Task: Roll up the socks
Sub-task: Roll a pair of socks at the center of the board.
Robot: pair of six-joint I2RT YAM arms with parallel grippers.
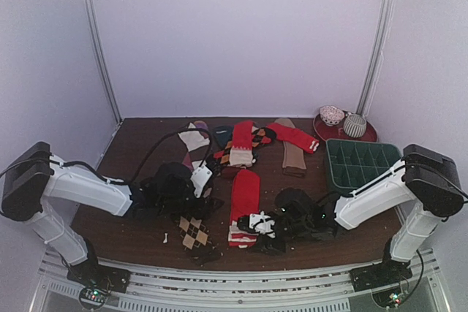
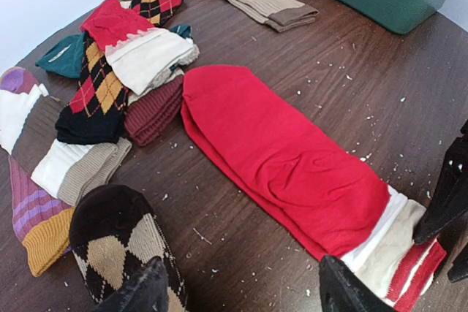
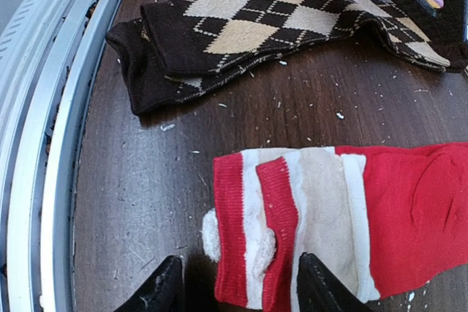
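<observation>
The red sock [image 1: 245, 191] lies flat mid-table, its white-and-red striped cuff [image 3: 285, 224] toward the near edge; it also shows in the left wrist view [image 2: 285, 151]. The brown argyle sock [image 1: 194, 233] lies to its left near the front edge, and also in the right wrist view [image 3: 241, 31] and the left wrist view [image 2: 117, 246]. My left gripper [image 2: 241, 294] is open and empty above bare table, between the argyle toe and the red sock. My right gripper [image 3: 238, 294] is open, low at the cuff's end, one finger on the cuff and one beside it.
A pile of other socks [image 1: 238, 144] lies at the back, with a tan sock [image 1: 292, 155] beside it. A green divided tray [image 1: 358, 162] stands at the right, a red plate [image 1: 365, 135] with rolled socks behind it. The metal rail [image 3: 44, 144] runs along the front edge.
</observation>
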